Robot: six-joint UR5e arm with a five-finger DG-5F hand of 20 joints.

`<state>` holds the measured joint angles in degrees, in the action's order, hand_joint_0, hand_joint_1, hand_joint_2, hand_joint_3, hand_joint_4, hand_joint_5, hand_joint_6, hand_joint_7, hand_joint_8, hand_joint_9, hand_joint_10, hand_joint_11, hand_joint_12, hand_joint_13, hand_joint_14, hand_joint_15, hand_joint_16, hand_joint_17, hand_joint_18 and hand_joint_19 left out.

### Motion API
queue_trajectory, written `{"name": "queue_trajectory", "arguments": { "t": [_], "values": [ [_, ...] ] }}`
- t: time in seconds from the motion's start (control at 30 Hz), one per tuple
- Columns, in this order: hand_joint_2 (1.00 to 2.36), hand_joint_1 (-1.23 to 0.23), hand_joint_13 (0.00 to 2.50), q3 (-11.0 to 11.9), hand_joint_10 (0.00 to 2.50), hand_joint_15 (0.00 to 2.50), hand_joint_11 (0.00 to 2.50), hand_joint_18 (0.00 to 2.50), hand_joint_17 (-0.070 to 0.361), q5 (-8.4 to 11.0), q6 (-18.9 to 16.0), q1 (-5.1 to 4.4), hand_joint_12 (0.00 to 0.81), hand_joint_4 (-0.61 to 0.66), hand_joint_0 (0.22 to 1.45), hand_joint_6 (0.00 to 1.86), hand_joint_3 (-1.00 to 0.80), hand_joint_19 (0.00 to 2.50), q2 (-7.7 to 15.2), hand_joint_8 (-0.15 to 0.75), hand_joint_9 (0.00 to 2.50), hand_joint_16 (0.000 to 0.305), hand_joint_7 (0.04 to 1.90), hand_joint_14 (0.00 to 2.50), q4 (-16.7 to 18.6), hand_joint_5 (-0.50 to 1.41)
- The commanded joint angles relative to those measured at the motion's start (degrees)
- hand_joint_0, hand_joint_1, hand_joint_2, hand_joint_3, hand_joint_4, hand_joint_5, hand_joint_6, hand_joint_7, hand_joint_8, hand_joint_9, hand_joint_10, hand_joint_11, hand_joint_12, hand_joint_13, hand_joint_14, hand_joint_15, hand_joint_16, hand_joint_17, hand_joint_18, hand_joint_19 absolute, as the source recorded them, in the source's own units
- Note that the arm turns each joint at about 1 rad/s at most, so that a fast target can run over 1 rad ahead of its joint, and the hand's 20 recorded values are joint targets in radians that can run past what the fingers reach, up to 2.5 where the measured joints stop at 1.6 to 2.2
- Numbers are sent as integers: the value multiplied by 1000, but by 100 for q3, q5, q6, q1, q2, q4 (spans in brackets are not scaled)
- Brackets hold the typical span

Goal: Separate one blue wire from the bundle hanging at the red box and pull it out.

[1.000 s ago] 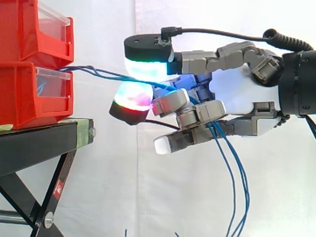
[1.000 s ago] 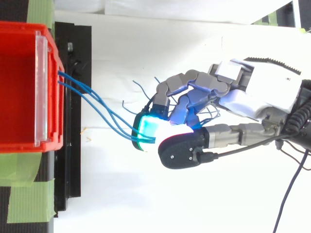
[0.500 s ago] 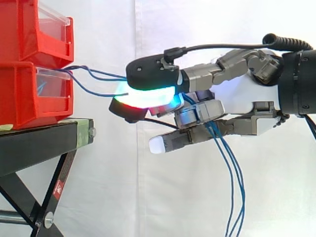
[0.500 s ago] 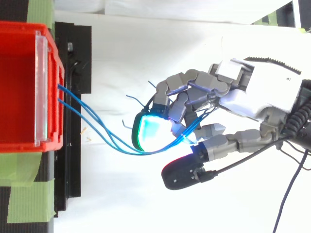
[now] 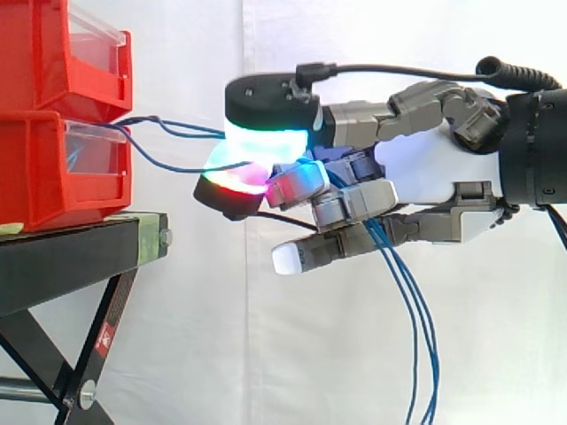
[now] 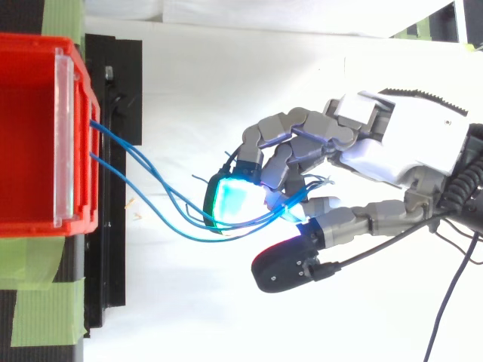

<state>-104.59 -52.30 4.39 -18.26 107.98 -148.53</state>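
Several thin blue wires (image 6: 151,197) run out of the lower red bin (image 5: 53,168) and sag across the gap to my hand (image 5: 425,173). My fingers are curled round the bundle, and the strands pass between an upper pad glowing cyan-green (image 5: 266,137) and a lower pad glowing red (image 5: 232,188). Behind the curled fingers the wires hang straight down (image 5: 416,345). From above, the strands spread apart near the bin (image 6: 26,136) and gather over the cyan pad (image 6: 235,204), with the black-backed thumb (image 6: 290,265) a little apart from it.
A second red bin (image 5: 53,53) is stacked on the lower one. Both rest on a black stand (image 5: 71,257) with green tape (image 6: 41,309) at its near end. A white curtain hangs behind.
The taut wires of a second ago have gone slack and spread out. The black-backed finger swung away from the cyan pad, then the upper pad lifted slightly. The arm has barely moved.
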Motion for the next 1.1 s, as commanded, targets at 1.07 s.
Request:
{"name": "queue_trajectory", "arguments": {
  "t": [1.07],
  "values": [
    [1023, -914, 911, 0, 694, 1516, 1567, 715, 75, 0, 0, 7, 303, 268, 734, 871, -224, 744, 4, 328, 694, 33, 1029, 1138, 0, -245]
  ]
}}
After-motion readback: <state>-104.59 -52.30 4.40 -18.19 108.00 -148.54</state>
